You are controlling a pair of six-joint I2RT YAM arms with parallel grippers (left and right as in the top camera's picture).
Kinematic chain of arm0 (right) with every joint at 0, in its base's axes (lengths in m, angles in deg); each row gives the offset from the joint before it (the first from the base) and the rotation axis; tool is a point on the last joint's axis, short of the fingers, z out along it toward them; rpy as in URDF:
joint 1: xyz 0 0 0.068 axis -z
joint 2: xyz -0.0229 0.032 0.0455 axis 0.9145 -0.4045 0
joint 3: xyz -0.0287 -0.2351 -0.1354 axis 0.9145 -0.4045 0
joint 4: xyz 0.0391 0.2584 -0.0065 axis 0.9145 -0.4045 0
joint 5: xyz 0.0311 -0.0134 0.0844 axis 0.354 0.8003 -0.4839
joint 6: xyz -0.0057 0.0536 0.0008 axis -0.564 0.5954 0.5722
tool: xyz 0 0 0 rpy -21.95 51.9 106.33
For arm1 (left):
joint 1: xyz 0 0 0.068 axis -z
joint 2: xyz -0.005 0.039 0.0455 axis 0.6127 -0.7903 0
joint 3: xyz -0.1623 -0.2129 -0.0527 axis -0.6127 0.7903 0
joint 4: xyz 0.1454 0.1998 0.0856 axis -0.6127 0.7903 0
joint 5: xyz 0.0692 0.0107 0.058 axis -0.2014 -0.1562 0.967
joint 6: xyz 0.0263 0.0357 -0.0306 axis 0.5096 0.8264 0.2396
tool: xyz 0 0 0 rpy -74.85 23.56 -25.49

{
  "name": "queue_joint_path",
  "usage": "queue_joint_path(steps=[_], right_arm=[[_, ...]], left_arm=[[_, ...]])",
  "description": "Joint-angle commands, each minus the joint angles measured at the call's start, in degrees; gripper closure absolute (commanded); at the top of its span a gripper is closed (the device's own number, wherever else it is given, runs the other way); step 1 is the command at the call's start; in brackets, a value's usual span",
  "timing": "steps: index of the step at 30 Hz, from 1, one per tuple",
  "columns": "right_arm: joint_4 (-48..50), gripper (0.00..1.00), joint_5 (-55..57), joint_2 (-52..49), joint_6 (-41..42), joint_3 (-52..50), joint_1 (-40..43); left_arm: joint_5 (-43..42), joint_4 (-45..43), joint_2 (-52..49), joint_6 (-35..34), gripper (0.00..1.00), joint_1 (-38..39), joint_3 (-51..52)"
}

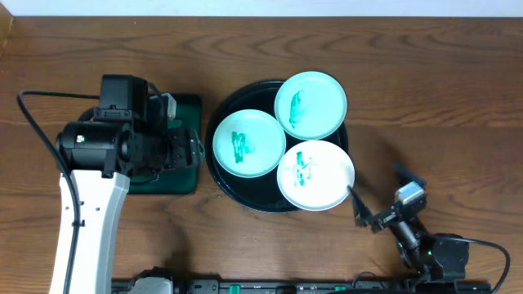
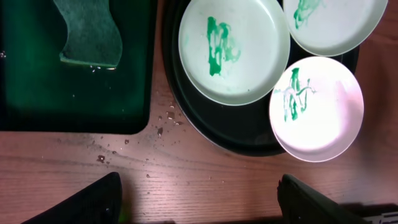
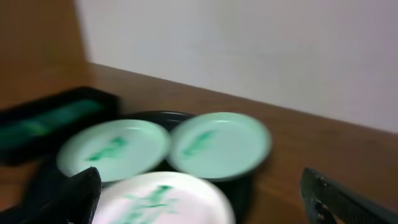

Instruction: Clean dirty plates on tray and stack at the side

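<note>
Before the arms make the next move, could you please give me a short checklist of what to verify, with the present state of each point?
1. Left pincer open and empty: ok.
2. Right pincer open and empty: ok.
3. Sponge lying free in the green tray, nothing on top of it: ok.
4. Left plate, far plate and white plate all on the black tray: ok, though the white plate overhangs the rim.
5. Plates clean: not ok, all three have green smears.
6. Sponge wet enough to wipe: cannot tell.
</note>
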Motion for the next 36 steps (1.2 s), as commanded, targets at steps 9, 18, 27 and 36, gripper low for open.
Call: queue_joint_path(steps=[9,18,27,36], right_arm=[[-4.42,0.01,-18.82,-8.68,12.41,10.14,1.25],[-7.08,0.01,-28.63,-42.38,8.72,30.62,0.85],[-36.94,0.01,-17.68,-77.33,-5.99,63.56,-7.93],[-71.01,0.01,19.80,-99.21,-9.66,96.41,-18.86]], left_arm=[[-0.52,-1.38,-0.22,0.33,0.20,0.17,-1.11],[-0.52,-3.08,-0.22,0.31,0.20,0.17,-1.11],[-0.50,-2.99,-0.24,0.33,0.20,0.17,-1.07],[-0.50,-3.08,-0.24,0.33,0.20,0.17,-0.63]])
